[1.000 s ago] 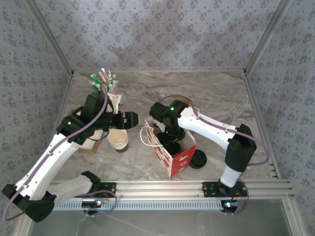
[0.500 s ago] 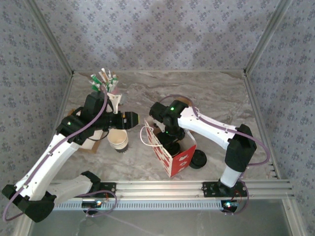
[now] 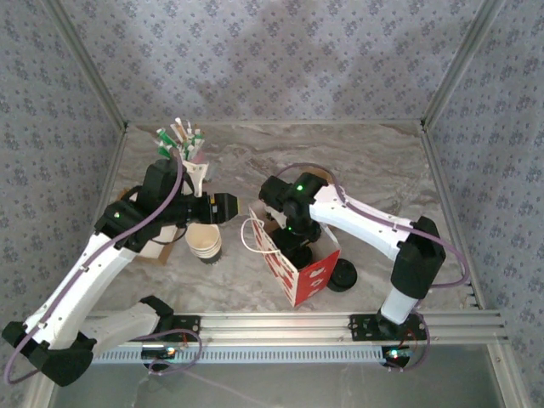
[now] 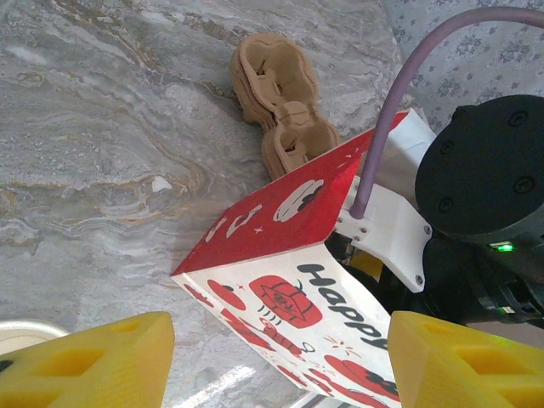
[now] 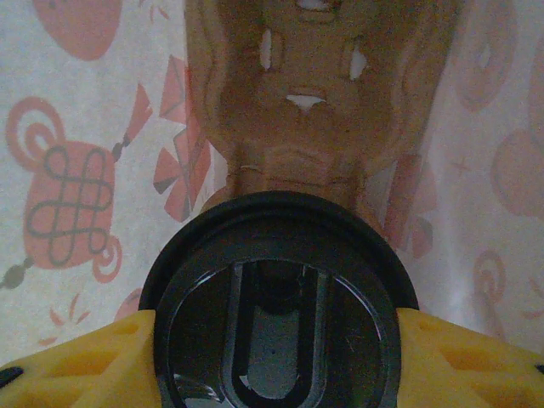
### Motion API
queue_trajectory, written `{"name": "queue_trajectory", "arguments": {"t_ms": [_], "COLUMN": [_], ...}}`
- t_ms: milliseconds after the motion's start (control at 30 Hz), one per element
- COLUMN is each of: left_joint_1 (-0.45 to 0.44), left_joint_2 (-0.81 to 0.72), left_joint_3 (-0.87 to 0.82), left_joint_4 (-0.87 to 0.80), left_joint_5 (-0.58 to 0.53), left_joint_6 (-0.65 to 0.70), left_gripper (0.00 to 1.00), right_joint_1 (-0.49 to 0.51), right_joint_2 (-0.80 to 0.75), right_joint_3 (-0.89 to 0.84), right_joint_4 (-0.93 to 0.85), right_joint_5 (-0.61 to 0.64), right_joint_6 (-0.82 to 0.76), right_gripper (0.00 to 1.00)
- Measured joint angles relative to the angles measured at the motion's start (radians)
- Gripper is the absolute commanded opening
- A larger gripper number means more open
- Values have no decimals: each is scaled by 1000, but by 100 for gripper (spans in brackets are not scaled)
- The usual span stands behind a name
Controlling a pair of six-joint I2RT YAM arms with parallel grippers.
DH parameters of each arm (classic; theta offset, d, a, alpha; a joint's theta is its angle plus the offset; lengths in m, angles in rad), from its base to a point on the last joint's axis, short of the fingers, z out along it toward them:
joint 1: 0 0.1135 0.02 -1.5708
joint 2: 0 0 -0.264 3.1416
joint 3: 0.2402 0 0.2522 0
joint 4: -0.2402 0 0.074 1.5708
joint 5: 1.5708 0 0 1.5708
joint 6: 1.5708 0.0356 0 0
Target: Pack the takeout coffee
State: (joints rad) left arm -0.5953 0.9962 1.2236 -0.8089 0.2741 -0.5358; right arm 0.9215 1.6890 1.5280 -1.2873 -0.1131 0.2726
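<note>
Now inside the bag: my right end effector (image 5: 272, 365) holds the takeout coffee (image 5: 276, 297) within the red-and-white paper bag (image 3: 302, 274) standing on the desk (image 3: 365, 161).
On my right wrist feed, its yellow fingers (image 5: 76, 361) pinch the cup either side of the black lid, a brown pulp carrier (image 5: 297, 110) just beyond. My left end effector (image 4: 276, 361) hangs spread apart, gripping nothing, facing the bag, near a stack of paper cups (image 3: 205, 242).

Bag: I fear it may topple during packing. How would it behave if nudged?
The bag looks like thin paper, so probably light with floppy walls. It seems tall for its base, so a nudge might tip or slide it on the smooth table.
</note>
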Motion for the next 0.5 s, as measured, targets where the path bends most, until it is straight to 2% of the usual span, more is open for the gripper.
{"name": "queue_trajectory", "arguments": {"t_ms": [300, 500], "left_joint_1": [0, 7], "left_joint_2": [7, 87], "left_joint_3": [0, 1], "left_joint_4": [0, 2], "left_joint_5": [3, 12], "left_joint_6": [1, 16], "left_gripper": [67, 67], "right_joint_1": [15, 20], "right_joint_2": [-25, -37], "right_joint_3": [19, 19], "right_joint_4": [-26, -31], "right_joint_5": [14, 21], "right_joint_6": [8, 20], "right_gripper": [61, 61]}}
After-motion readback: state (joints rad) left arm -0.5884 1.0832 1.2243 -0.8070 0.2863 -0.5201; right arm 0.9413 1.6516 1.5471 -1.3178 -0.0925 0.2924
